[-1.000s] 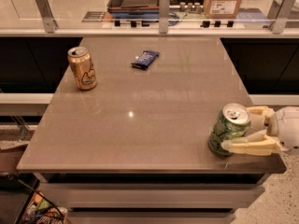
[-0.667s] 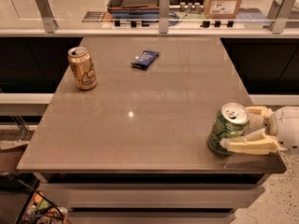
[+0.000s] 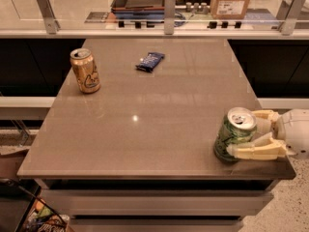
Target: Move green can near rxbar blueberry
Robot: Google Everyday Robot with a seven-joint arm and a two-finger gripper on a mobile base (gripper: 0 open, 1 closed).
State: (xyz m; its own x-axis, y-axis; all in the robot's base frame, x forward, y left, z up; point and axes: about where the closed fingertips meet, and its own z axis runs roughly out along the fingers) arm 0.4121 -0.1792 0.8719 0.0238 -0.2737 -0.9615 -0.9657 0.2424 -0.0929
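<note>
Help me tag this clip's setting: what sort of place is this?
Probably an office break area or café counter: a stone-look countertop, a glass partition on metal posts behind it, and snacks, a gold can and rxbar blueberry. The gripper, at the near edge, grips the green can.

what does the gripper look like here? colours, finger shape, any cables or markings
The gripper, at the table's near right edge by the green can, has two long, tapered pale-yellow fingers mounted on a rounded white wrist housing. No cables, markings or sleeves are visible.
</note>
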